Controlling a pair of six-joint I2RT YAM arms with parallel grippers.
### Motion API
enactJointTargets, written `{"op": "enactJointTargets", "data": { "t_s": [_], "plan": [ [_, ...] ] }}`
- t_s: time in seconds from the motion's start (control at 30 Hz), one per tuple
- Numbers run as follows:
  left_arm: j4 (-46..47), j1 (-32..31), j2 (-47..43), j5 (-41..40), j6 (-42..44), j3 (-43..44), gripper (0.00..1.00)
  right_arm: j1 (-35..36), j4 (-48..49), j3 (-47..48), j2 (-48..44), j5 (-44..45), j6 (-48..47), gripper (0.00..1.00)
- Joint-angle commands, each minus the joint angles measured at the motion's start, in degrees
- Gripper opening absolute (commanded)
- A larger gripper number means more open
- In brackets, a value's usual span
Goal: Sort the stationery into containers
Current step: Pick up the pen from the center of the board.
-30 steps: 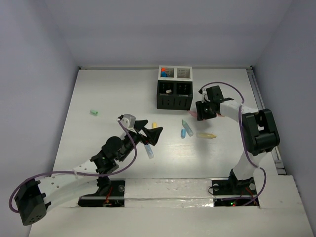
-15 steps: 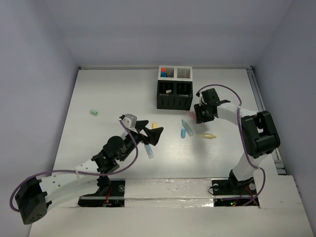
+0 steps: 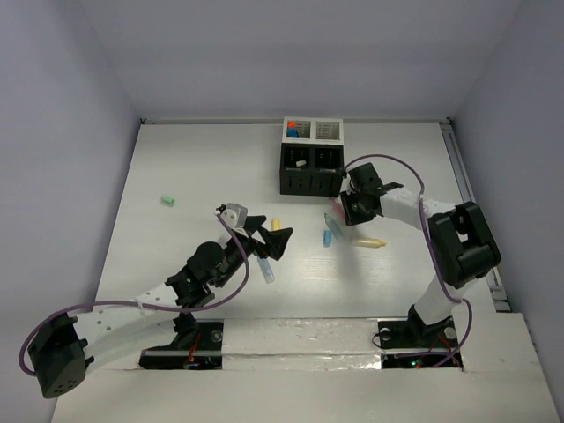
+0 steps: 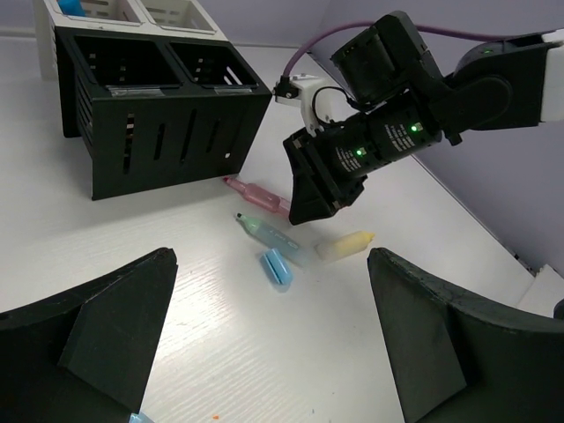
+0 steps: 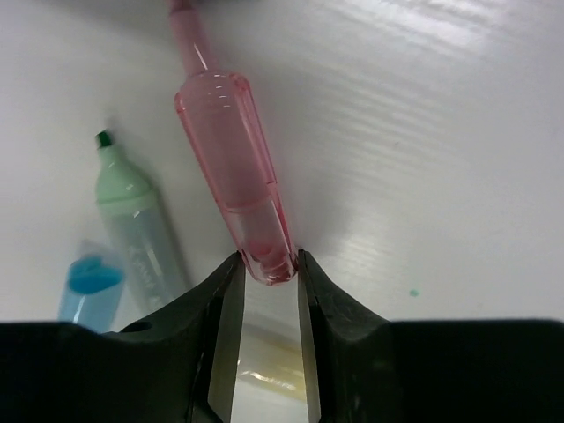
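Observation:
A pink highlighter lies on the table just in front of the black container, which joins a white container. My right gripper is shut on the pink highlighter's near end, both jaws touching it. From the left wrist view the right gripper stands low over the pink highlighter. Next to it lie a teal highlighter, a blue cap and a yellow highlighter. My left gripper hovers open to the left, holding nothing.
A green eraser lies far left. A blue highlighter and a small yellow item lie by the left gripper. The white container holds orange- and blue-capped markers. A rail edges the table's right side.
My right gripper has moved left and down onto the pink highlighter, and its jaws have narrowed onto it. The left arm has barely moved.

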Motion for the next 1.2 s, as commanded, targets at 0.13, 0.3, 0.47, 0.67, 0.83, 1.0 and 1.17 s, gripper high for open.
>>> {"op": "enactJointTargets", "data": {
  "t_s": [0.13,0.3,0.47,0.67,0.83,1.0,1.17],
  "plan": [
    [3.9,-0.2,1.0,0.7,-0.2,0.5,0.87,3.4,-3.8,-1.5,-10.2,3.1,4.0,0.19],
    [4.4,-0.2,1.5,1.1,-0.5,0.5,0.87,5.2,-6.1,-1.4,-15.1,3.5,5.1,0.15],
    [5.1,-0.2,2.6,1.6,-1.0,0.6,0.86,6.8,-6.3,-1.2,-18.2,1.2,6.0,0.13],
    [5.7,-0.2,4.2,1.3,-1.1,0.8,0.81,7.9,-5.3,0.3,-21.9,-6.1,6.7,0.12],
    [6.1,-0.2,7.8,0.5,-0.4,1.4,0.72,8.5,-3.6,1.9,-25.1,-14.6,8.4,0.11],
    [8.8,-0.2,12.6,0.8,-0.1,2.5,0.71,8.5,-2.5,4.9,-26.4,-22.2,11.1,0.11],
    [9.4,-0.2,18.3,-1.2,0.5,5.2,0.72,9.0,0.5,4.9,-27.0,-29.3,14.4,0.11]
  ]
}}
